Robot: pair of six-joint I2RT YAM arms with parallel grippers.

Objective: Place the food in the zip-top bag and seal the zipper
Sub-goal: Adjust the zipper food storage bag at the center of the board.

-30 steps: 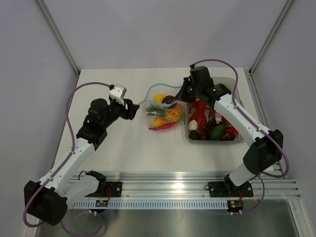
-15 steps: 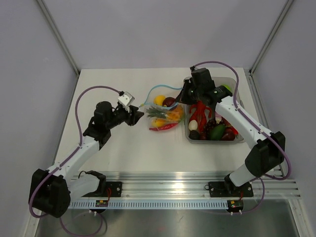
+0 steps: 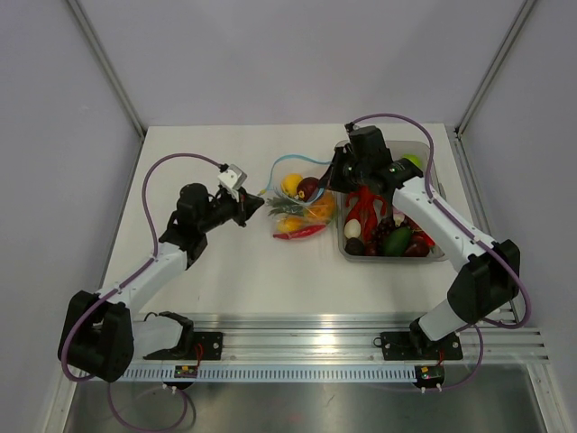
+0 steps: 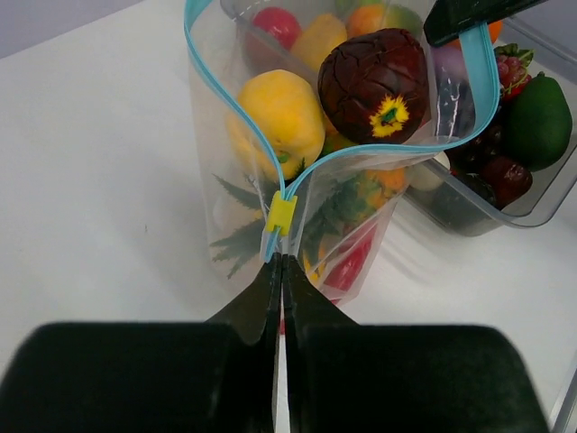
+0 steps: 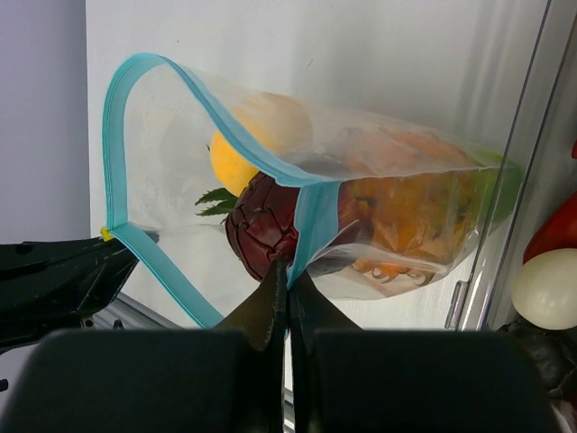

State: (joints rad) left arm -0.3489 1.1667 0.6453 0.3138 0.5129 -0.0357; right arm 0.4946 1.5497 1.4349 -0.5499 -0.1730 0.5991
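The zip-top bag lies mid-table with its mouth open, holding food such as a yellow fruit and a dark purple fruit. My left gripper is shut on the left end of the blue zipper, just below a yellow tab. My right gripper is shut on the zipper's opposite side, its tips pinching the blue strip in front of the purple fruit. The two lips stand apart in a loop.
A rigid clear tub stands right of the bag, filled with more toy food: red, green, dark and white pieces. Its corner sits close beside the bag. An aluminium rail runs along the near edge.
My left gripper moved right to the bag's left corner and shut on the zipper end. The right gripper kept its hold on the other side.
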